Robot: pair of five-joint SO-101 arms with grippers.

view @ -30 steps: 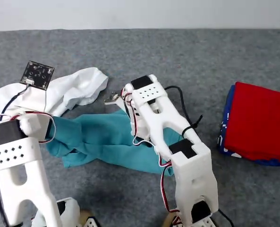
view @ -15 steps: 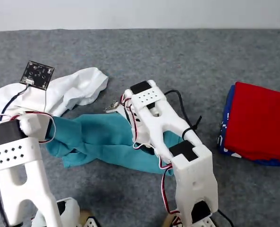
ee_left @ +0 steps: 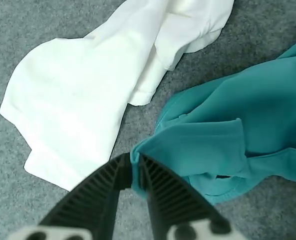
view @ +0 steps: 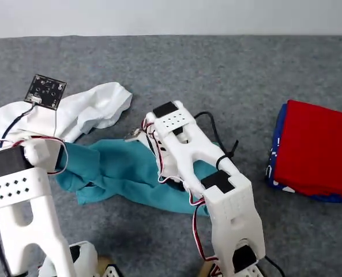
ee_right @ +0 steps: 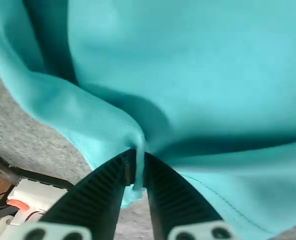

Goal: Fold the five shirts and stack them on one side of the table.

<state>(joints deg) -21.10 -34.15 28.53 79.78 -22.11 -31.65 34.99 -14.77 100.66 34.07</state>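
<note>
A teal shirt [view: 124,173] lies crumpled on the grey table between the two arms. My left gripper [ee_left: 133,167] is shut on the teal shirt's [ee_left: 227,135] edge at its left end. My right gripper [ee_right: 136,165] is shut on a fold of the teal shirt [ee_right: 187,65], close to its near edge in the high view [view: 137,134]. A white shirt [view: 84,112] lies rumpled at the back left, partly under the left arm, and a strip of bare table separates it from the teal one. A folded red shirt [view: 318,147] sits on a folded blue one [view: 277,153] at the right.
The left arm's wrist camera board [view: 45,91] hangs over the white shirt. The right arm's body [view: 217,190] covers the teal shirt's right part. Open grey table [view: 217,75] stretches across the back and between the arm and the stack.
The right arm has swung its gripper a little toward the near side and shut it on the teal shirt's fold. The left arm has stayed put.
</note>
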